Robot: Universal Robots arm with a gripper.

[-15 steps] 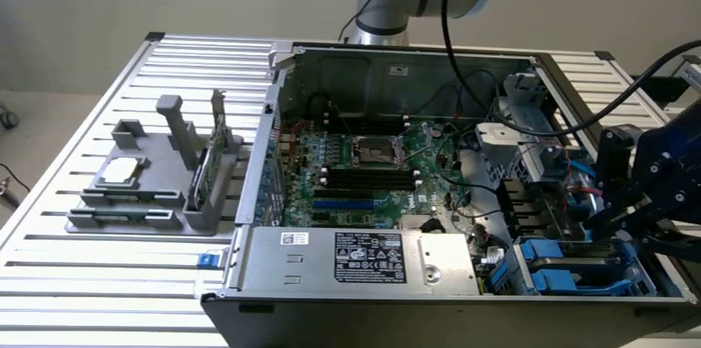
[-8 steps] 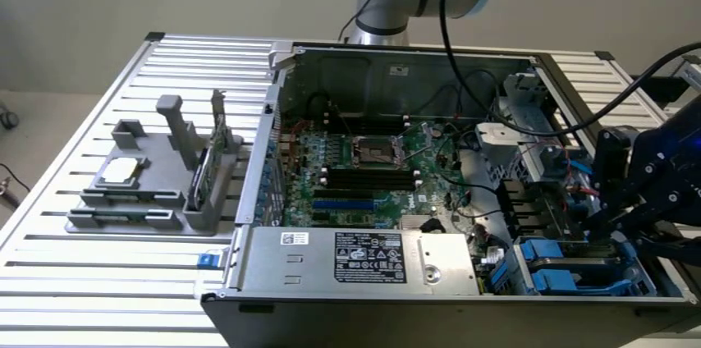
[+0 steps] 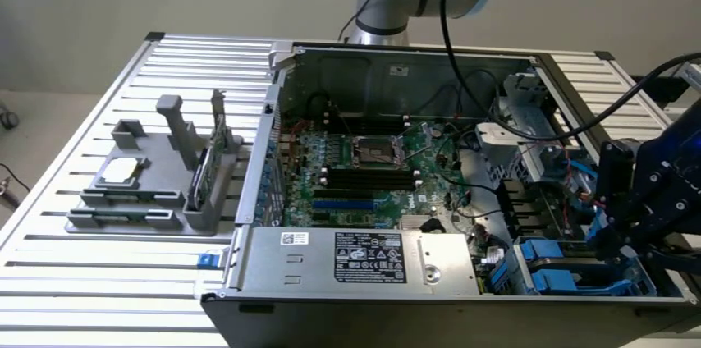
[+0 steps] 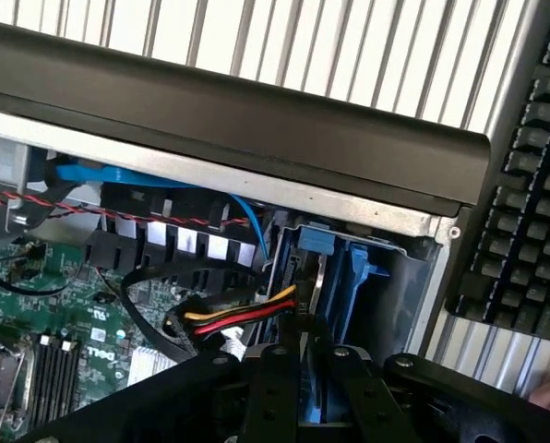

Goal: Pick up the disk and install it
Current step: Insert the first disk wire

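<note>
The disk (image 4: pixel 352 277) stands on edge in the drive bay at the corner of the open computer case (image 3: pixel 274 118); its blue plastic bracket and a sliver of silver metal show in the wrist view. My gripper (image 4: pixel 312 358) is right over it, black fingers (image 4: pixel 273 388) close together with the blue bracket running up between them. In the exterior view the gripper (image 3: pixel 620 241) hangs over the bay at the case's near corner, on the exterior view's right, above blue drive brackets (image 3: pixel 553 270).
Red, yellow and black cables (image 4: pixel 233 318) lie beside the bay. The motherboard (image 3: pixel 367 167) fills the case floor, with the grey power-supply box (image 3: pixel 362 258) along its near wall. A grey fixture (image 3: pixel 143 188) with parts stands on the exterior view's left. A black keyboard (image 4: pixel 524 185) lies outside the case.
</note>
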